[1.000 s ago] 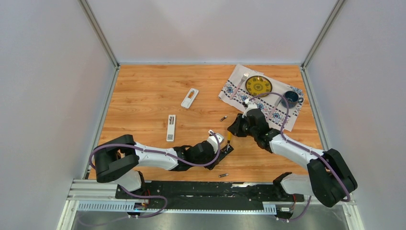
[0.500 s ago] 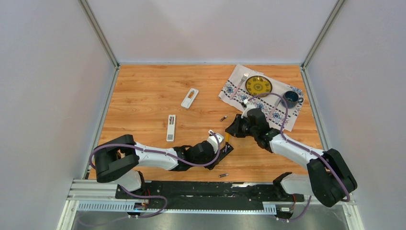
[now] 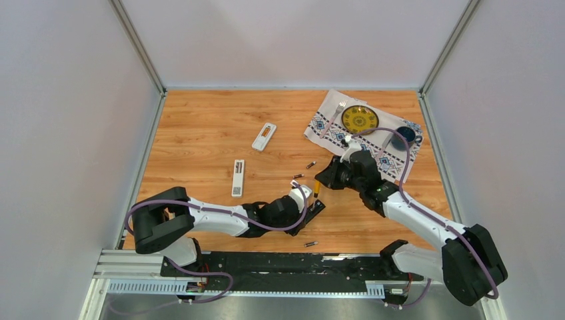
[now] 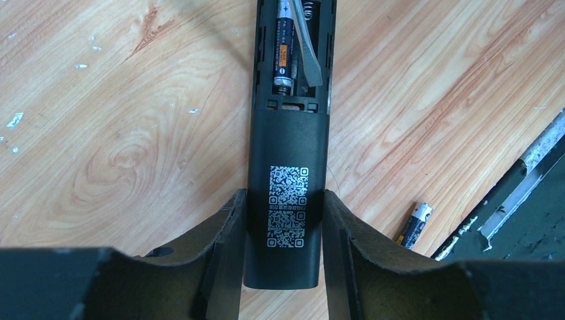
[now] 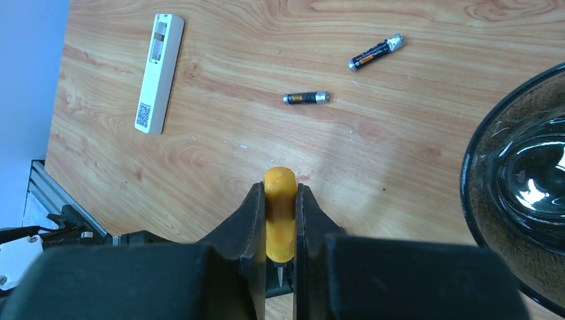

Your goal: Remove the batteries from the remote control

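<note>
Left jaws pinch the black remote control [image 4: 283, 200] at its near end; one battery [image 4: 283, 50] lies in its open bay beside the screwdriver [image 4: 308, 47] blade. Right jaws clamp that screwdriver's yellow handle. Farther off, loose batteries [image 5: 306, 98] rest on the wooden surface [image 4: 133, 133].

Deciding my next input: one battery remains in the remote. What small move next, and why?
Probably slide the screwdriver down and sideways under the remaining battery and lever it up: its blade hovers above the empty slot beside it, while the left end effector clamps the remote.

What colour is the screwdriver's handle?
Yellow-orange; the screwdriver handle shows best in the right wrist view.
</note>
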Robot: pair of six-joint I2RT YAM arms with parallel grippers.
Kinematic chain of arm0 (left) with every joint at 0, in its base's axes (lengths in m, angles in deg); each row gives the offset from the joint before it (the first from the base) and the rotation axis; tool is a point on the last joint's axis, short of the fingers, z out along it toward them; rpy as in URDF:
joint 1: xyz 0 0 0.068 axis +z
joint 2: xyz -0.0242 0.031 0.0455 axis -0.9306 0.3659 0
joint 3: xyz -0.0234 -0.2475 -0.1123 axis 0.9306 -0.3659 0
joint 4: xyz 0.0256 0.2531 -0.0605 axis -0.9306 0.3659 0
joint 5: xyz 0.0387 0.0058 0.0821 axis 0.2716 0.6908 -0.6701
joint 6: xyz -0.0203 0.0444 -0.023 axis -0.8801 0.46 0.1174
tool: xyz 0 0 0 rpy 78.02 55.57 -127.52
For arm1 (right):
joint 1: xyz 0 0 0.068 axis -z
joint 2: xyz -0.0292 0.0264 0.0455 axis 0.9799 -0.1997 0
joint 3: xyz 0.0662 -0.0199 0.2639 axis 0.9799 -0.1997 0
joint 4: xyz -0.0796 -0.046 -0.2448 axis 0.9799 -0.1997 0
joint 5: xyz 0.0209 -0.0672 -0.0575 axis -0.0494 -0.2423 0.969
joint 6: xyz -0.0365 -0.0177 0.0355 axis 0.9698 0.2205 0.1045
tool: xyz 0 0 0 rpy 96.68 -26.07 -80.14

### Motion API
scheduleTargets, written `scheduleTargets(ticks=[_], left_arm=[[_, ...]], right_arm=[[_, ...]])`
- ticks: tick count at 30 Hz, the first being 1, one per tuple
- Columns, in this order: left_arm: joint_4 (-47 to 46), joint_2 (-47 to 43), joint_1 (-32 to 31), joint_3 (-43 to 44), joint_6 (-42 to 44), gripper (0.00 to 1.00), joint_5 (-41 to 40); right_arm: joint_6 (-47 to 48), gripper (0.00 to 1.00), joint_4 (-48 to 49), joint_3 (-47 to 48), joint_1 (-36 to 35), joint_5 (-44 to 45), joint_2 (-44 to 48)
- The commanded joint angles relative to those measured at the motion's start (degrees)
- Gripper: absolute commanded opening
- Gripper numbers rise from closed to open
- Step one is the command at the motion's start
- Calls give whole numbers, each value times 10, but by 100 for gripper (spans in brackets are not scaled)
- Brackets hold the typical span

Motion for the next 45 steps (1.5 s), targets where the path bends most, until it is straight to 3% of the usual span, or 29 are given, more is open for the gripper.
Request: scheduleTargets(ticks=[1,6,13,19,22,23,26,29,38,45], left_arm=[[152,31,0,-26,-31,0,-7],[227,21,-1,-4,-73,0,-55],[365,19,-25,52,-205,0,-141],[439,53,-57,105,-266,2,-151],[455,71,-66,125,-272,12,-143],[454,73,-67,126,-273,30,-139],[446,64,-67,120,-273,60,-131],[434,43,-67,107,-267,69,-127],[332,-13,-67,43,-239,71,-60],[271,1,-67,47,-212,69,-3]], right_arm=[[9,0,-4,23,-1,20,24],[9,0,-3,24,1,24,35],[15,0,-4,20,4,28,34],[15,0,-2,21,4,26,33],[16,0,-3,22,4,26,34],[16,0,-3,22,4,25,34],[16,0,-1,19,4,22,37],[16,0,-1,17,4,23,37],[12,0,10,13,6,16,31],[10,0,13,12,5,12,29]])
